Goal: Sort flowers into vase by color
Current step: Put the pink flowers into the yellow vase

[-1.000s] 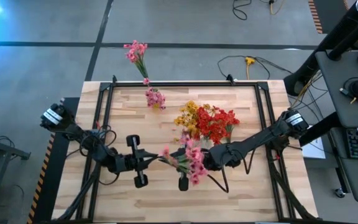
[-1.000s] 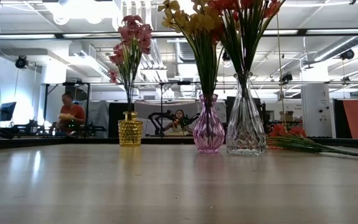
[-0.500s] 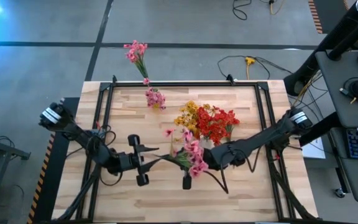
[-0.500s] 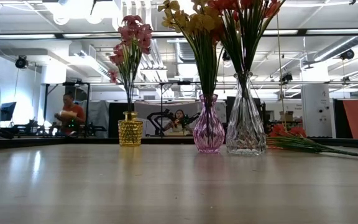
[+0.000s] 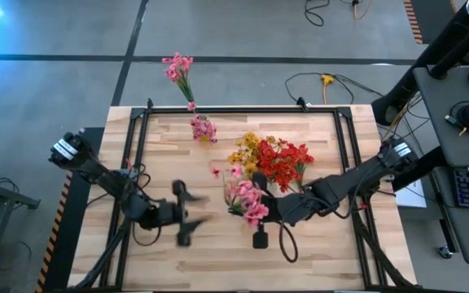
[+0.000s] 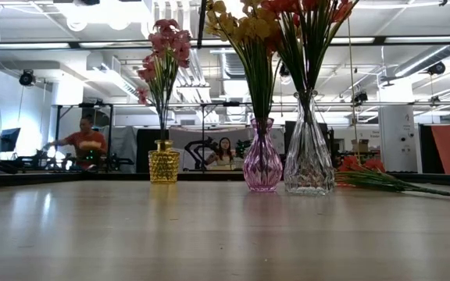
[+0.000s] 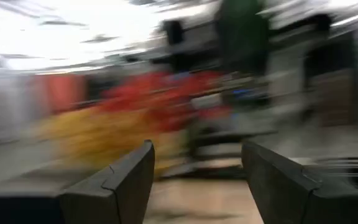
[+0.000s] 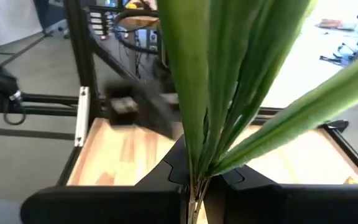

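The pale wooden bench fills the lower middle of the picture, with two dark arms reaching in from its left and right edges. Toward the far edge stand three vases: a clear glass vase of red flowers, a purple glass vase of yellow flowers, and a small amber-yellow vase with pink blossoms.

Now the action. Near the middle of the bench, the right gripper has its fingers clamped shut on the green stems of a pink flower spray, stems pinched right between the pads, blossoms fanning out beyond the fingertips. The left gripper, just beside it toward the left edge, stands spread wide and empty (nothing between those fingers in its own wrist view).

The risk, as I judge it: those thin stems could slide or twist in the pinch, and the pink vase sits across the bench, so a swinging spray might snag the yellow and red bunches or tip a vase.
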